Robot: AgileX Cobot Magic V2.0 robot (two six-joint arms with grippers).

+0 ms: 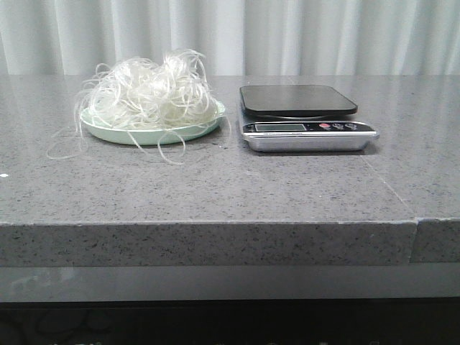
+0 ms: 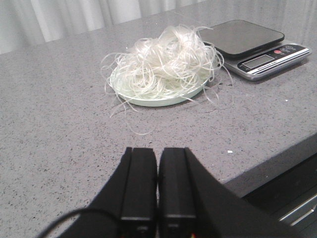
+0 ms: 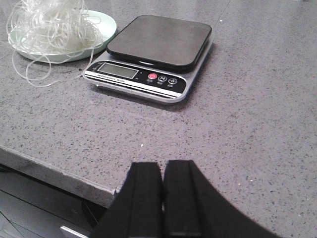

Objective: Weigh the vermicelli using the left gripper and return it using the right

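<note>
The vermicelli (image 1: 149, 90) is a fluffy whitish tangle heaped on a mint-green plate (image 1: 188, 131) at the left of the table, with stray loops trailing onto the stone. It also shows in the left wrist view (image 2: 166, 59) and the right wrist view (image 3: 47, 25). A kitchen scale (image 1: 302, 115) with a black platform and silver front stands just right of the plate, its platform bare. My left gripper (image 2: 158, 151) is shut and empty, well short of the plate near the table's front. My right gripper (image 3: 162, 164) is shut and empty, near the front edge before the scale (image 3: 151, 54).
The grey speckled stone table (image 1: 215, 194) has a seam at its front right. A pale curtain (image 1: 287, 36) hangs behind. Neither arm shows in the front view.
</note>
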